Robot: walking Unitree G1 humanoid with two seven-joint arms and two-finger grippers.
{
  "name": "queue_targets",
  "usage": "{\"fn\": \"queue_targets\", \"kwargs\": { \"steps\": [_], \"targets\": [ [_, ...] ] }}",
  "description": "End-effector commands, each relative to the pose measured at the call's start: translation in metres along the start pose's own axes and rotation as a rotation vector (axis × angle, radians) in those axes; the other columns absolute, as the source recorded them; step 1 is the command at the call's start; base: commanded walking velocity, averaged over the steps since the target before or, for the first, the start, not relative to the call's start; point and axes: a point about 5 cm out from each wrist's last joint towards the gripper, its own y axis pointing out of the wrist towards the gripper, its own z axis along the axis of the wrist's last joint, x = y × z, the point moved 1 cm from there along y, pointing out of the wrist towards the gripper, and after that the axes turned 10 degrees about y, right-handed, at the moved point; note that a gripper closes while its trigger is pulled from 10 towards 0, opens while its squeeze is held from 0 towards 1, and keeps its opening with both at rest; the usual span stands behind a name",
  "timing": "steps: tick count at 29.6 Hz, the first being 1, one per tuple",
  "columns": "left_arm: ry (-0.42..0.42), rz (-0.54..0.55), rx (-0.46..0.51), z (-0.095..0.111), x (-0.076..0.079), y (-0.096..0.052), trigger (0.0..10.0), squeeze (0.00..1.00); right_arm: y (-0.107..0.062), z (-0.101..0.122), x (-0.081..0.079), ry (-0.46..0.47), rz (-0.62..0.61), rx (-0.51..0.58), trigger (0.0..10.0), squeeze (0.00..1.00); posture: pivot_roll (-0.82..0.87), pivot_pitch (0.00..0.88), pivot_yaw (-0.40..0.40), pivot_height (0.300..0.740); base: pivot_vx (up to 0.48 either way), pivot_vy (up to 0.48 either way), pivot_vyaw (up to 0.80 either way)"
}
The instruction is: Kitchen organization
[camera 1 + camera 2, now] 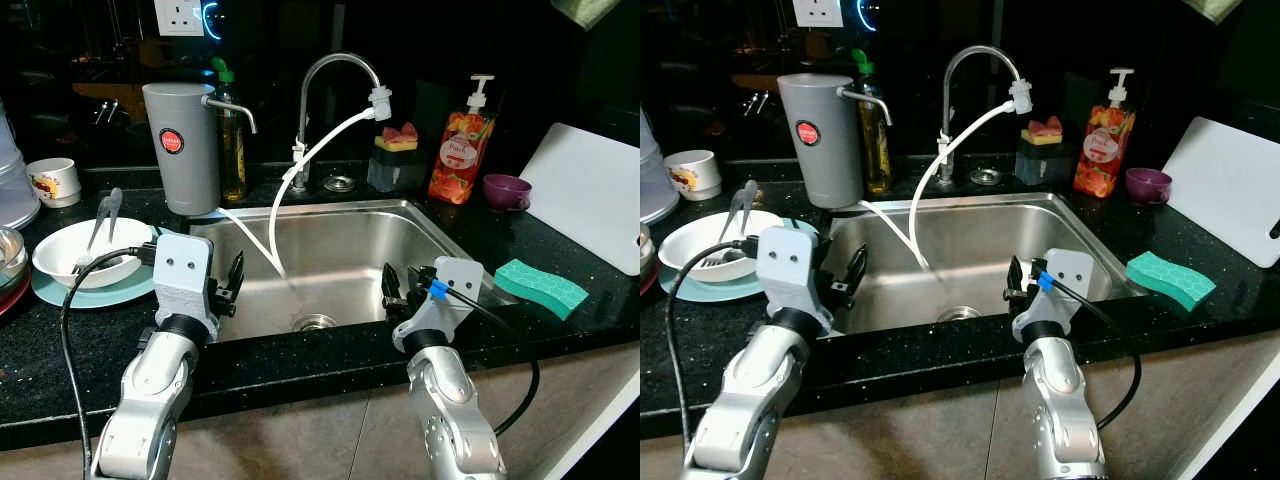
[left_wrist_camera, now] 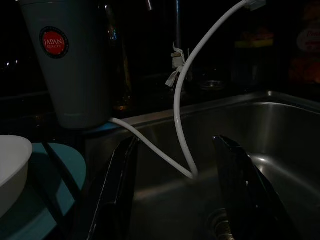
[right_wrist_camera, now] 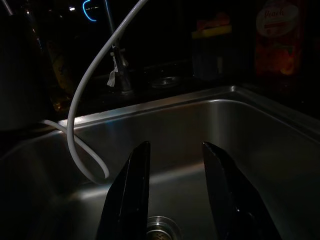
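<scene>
— What carries everything here?

— A black speckled desk (image 1: 300,365) with a steel sink (image 1: 340,250) set into it.

— What lies on its left part?

— A teal plate (image 1: 95,290) with a white bowl (image 1: 85,255) on it, a small white cup (image 1: 52,180) behind, and a tall grey canister (image 1: 180,145) at the sink's corner.

— And the right?

— A green sponge (image 1: 540,287) near the front edge, a white cutting board (image 1: 590,195) beyond it, a purple cup (image 1: 506,191), and a peach soap dispenser (image 1: 462,150) beside a dark sponge holder (image 1: 396,165).
</scene>
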Motion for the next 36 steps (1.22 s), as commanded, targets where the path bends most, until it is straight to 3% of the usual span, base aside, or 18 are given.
{"fn": "queue_targets", "kwargs": {
  "steps": [1, 36],
  "targets": [
    [0.014, -0.010, -0.009, -0.0030, 0.0025, 0.0011, 10.0, 0.00, 0.0000, 0.0000, 0.0001, 0.006, -0.001, -0.004, 10.0, 0.00, 0.17, 0.060, -0.057, 0.740, 0.000, 0.000, 0.00],
    [0.012, -0.013, -0.001, -0.0015, 0.0029, 0.0034, 10.0, 0.00, 0.0013, 0.0008, -0.0004, 0.008, -0.004, 0.002, 10.0, 0.00, 0.17, 0.053, -0.054, 0.740, 0.000, 0.000, 0.00]
  ]
}}
